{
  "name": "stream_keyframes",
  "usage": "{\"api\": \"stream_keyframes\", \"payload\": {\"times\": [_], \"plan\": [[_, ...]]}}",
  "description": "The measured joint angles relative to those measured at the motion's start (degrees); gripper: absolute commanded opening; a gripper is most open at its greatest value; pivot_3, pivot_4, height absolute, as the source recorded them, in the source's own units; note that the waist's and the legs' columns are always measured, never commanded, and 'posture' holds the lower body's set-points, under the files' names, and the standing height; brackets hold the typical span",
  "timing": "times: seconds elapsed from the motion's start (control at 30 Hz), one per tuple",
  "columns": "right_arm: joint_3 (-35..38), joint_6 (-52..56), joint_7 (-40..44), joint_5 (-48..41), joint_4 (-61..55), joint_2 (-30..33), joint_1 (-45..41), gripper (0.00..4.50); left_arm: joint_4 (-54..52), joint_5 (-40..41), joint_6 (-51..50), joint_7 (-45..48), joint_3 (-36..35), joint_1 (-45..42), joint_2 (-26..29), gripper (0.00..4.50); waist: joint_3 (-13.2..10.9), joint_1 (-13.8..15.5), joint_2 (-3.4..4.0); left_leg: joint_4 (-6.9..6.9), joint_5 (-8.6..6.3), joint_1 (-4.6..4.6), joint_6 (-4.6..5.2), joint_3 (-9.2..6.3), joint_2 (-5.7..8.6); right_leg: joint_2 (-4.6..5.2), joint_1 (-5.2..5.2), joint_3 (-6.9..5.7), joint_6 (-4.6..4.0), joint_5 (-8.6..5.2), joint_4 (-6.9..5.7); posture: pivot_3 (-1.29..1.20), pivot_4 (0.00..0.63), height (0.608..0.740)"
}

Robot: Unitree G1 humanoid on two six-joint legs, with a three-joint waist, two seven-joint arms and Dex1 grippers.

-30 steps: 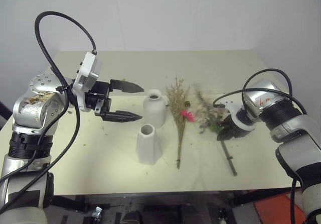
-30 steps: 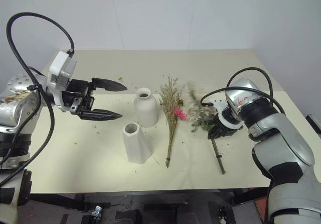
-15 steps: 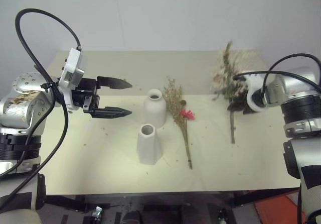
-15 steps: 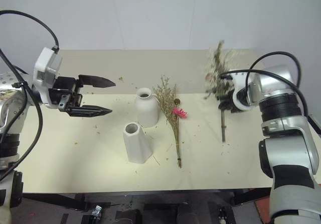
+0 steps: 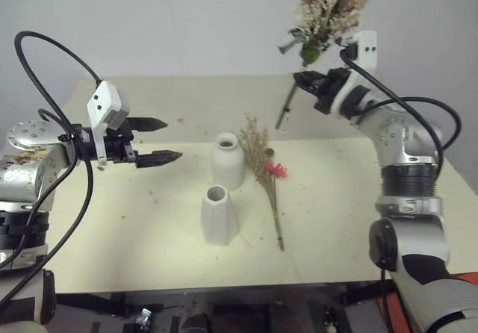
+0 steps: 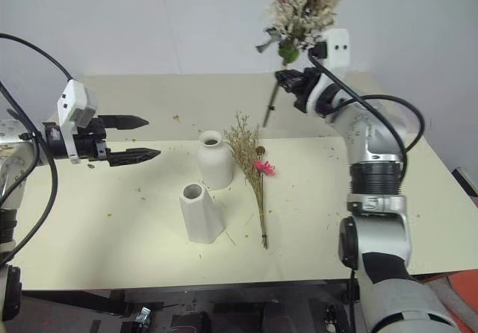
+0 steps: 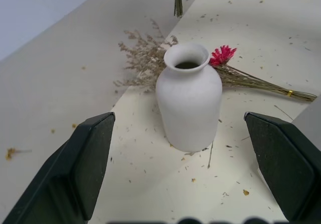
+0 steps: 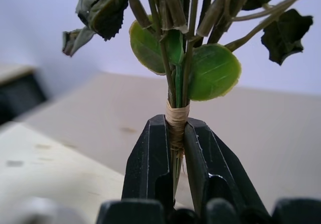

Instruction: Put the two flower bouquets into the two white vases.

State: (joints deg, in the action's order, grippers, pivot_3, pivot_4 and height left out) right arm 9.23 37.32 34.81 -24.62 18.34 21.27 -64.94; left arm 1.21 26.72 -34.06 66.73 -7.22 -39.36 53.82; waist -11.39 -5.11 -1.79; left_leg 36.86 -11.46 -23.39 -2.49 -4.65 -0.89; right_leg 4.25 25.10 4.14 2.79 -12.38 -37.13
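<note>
Pale cream blooms and a green sprig top the fuller bouquet (image 5: 328, 8), which the right gripper (image 8: 176, 156) holds high above the far right part of the table (image 5: 358, 228), its fingers clenched on the twine-wrapped stems with the stalk ends hanging free below, well apart from both vases. The slim grassy bouquet (image 5: 265, 176) with its pink flower lies flat on the table just right of the bottle-shaped vase (image 5: 227, 160), and the cone-shaped vase (image 5: 217, 215) stands nearer, in front of that one. The left gripper (image 5: 153, 140) hovers to the left of the bottle-shaped vase with its fingers spread and nothing between them, pointing toward it. The main risk from here, as I judge it, is the narrow necks: the stalk ends are in a narrow, straight bundle but may still catch a rim instead of entering, and a sideways push could tip a light vase over unless the left gripper steadies it. Dried stems held this tightly may also snap or shed more bits. A low swing toward the vases could brush the bouquet on the table and drag it. The tabletop is a matte pale yellow, sprinkled with small dried crumbs, and a plain white wall stands behind it.
</note>
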Motion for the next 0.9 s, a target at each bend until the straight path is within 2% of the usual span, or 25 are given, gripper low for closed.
{"api": "stream_keyframes", "payload": {"times": [0.27,0.9], "plan": [[-3.23,-3.26,5.13,-1.42,-3.16,-4.34,-0.12,0.21,-5.48,3.13,-3.95,-2.71,-5.42,5.18,1.19,4.5,0.0,-0.12,0.0,0.02,0.01,0.09,-0.02,-0.02,-0.01,-0.01,-0.04,-0.02,-0.02,0.02,-0.07,0.0,0.15,0.74],[-10.98,-6.3,12.85,1.05,-3.12,-5.12,-0.08,0.21,-9.23,7.4,-6.12,-3.17,-7.31,7.37,2.27,4.5,0.0,-0.35,0.0,0.01,0.01,0.09,-0.02,-0.02,-0.01,-0.02,-0.03,-0.01,-0.03,0.03,-0.05,0.0,0.15,0.74]]}}
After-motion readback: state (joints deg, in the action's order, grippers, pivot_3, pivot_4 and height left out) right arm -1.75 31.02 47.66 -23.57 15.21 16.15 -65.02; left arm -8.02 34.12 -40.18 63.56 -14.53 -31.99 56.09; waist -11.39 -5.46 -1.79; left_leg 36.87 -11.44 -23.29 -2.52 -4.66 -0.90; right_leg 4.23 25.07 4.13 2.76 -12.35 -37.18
